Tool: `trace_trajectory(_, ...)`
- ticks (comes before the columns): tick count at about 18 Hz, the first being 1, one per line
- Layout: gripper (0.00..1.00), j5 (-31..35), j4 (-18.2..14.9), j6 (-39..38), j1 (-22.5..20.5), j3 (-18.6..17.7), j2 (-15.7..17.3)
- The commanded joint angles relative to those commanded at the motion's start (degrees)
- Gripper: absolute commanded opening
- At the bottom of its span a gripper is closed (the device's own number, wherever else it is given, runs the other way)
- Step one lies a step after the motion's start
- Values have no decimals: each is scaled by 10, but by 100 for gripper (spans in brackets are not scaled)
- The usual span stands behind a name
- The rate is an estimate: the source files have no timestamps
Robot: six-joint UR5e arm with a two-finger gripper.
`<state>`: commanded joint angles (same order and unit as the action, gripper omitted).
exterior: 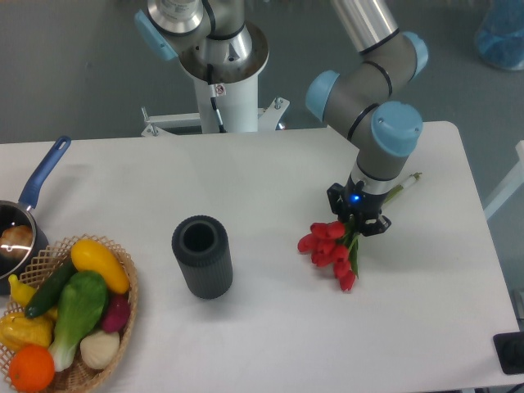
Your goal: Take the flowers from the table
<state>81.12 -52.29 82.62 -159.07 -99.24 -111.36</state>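
The table [246, 188] is a wide white top, and the arm [372, 90] reaches down over its right half with the gripper [358, 219] low over the flowers [332, 246]. The step in hand looks like the pick-up: the fingers belong across the green stalks just above the red heads, where the bunch is tied and narrow, not on the soft blooms, which would crush or slip. A good grasp would take the stalks squarely, with both fingers reaching below them to the tabletop before closing, then lift straight up so the heavier head end does not swing and pull free. The bunch is slanted beneath the gripper, its red heads pointing down and left towards the near edge and its pale stems [405, 187] running up and right, their tips showing beyond the wrist. The gripper sits right over the leafy middle of the bunch, between heads and stem ends, and appears to touch or straddle it; whether the fingers are spread or already clamped on the stalks I cannot tell, since the wrist body hides them from above. Well apart to the left stand a dark ribbed cup [201, 255], a basket [123, 319] of vegetables [78, 303] and a blue-handled pan [29, 209], none in the way of a straight lift.
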Motion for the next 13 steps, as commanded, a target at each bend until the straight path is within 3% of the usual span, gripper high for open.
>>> trace_trajectory(4,0,22,-15,1,-2,20,14)
trace_trajectory(9,0,39,-95,3,18,100,13)
trace_trajectory(13,0,39,-146,7,17,141,18)
